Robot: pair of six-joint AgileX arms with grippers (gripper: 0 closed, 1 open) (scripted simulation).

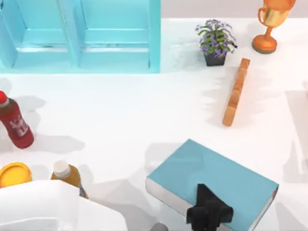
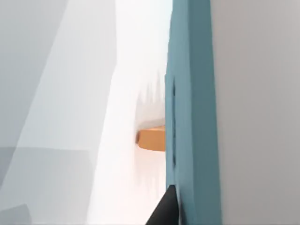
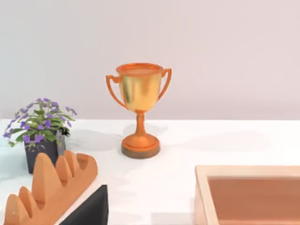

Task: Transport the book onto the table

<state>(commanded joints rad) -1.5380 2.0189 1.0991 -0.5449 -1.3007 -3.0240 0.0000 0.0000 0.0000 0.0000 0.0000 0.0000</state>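
The book (image 1: 211, 180), a thick teal-blue hardcover with white page edges, lies flat-side-up at the front right of the white table (image 1: 120, 115); its shadow falls on the table to its left. My left gripper (image 1: 209, 211), black, is shut on the book's near edge. In the left wrist view the teal cover (image 2: 192, 112) stands right against the camera, with a black finger (image 2: 164, 211) on it and the white pages beside it. A black part of my right gripper (image 3: 89, 206) sits low in the right wrist view, facing the back right of the table.
A turquoise shelf unit (image 1: 82, 33) stands at the back left. A red bottle (image 1: 14, 122), a yellow lid (image 1: 14, 174) and an orange bottle (image 1: 65, 173) stand at the left. Potted plant (image 1: 215, 43), trophy (image 1: 269, 24) and wooden bar (image 1: 236, 91) occupy the back right. A wooden box (image 3: 248, 194) is near the right wrist.
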